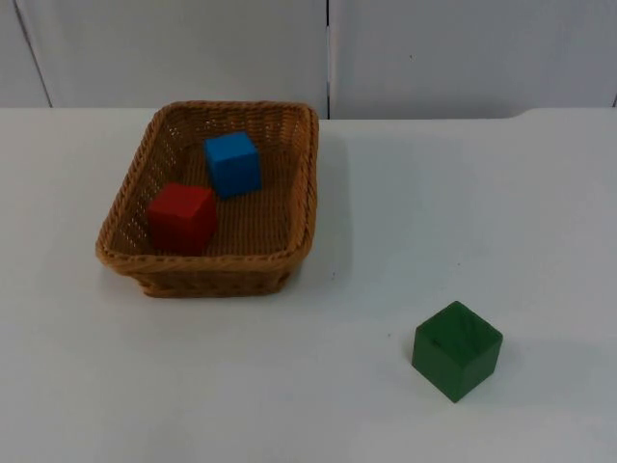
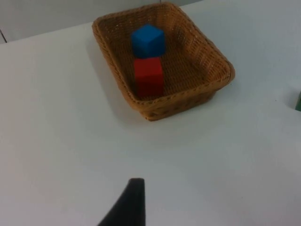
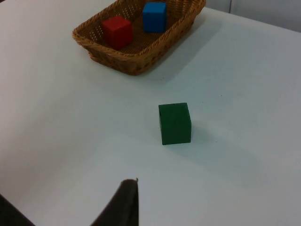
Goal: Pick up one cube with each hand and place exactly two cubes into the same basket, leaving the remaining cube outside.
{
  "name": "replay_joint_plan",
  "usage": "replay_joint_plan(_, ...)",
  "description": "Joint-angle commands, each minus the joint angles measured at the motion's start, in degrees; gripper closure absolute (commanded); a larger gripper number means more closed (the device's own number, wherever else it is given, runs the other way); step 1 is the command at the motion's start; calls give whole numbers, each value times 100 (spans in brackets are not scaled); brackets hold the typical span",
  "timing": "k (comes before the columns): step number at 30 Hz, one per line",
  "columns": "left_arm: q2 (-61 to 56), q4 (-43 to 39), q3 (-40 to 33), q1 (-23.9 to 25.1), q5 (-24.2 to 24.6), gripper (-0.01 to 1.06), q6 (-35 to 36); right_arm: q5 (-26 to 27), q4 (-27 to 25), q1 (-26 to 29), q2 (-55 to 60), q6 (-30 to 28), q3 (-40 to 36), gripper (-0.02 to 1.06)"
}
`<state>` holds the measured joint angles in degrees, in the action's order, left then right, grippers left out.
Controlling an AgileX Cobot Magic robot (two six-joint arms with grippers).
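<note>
Both grippers are drawn back from the work: of the left gripper (image 2: 129,207) one black fingertip stands above bare white table (image 1: 289,386), looking across at the basket, and whether its fingers are apart or closed cannot be told. The right gripper (image 3: 123,205) likewise shows a single dark fingertip above the table, with the green cube ahead of it; its fingers are apart. Neither holds anything.

Nearest in the top view, to the right, the green cube (image 1: 457,349) sits alone on the table, well apart from the basket. Farther back and to the left stands the wicker basket (image 1: 307,193). Inside it the red cube (image 1: 181,218) lies toward the near left, and the blue cube (image 1: 232,164) just behind it, farther in. Beyond rises the grey partition wall (image 1: 193,48).
</note>
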<state>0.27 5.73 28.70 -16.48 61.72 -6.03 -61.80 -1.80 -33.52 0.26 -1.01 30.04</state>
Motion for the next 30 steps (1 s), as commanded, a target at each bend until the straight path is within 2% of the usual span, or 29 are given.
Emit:
replay_joint_plan(1,-27,-25,-25,-6,0,0,46,-2,8,-31,-26,19,-49,-1)
replay_joint_plan(5,-27,-25,-25,-6,0,0,46,-2,8,37,-26,19,-49,-1)
replay_joint_plan(8,-27,-25,-25,-6,0,0,46,-2,8,286,-26,19,-49,-1)
replay_joint_plan(17,-27,-25,-25,-6,0,0,46,-2,8,1446,-26,19,-49,-1)
replay_joint_plan(18,-27,-25,-25,-6,0,0,46,-2,8,1446,-26,19,-49,-1)
replay_joint_plan(22,-27,-25,-25,-6,0,0,46,-2,8,2156,-26,19,-49,-1)
replay_joint_plan(27,-27,-25,-25,-6,0,0,46,-2,8,2622,-26,19,-49,-1)
replay_joint_plan(30,-27,-25,-25,-6,0,0,46,9,8,2718,-26,19,-49,-1)
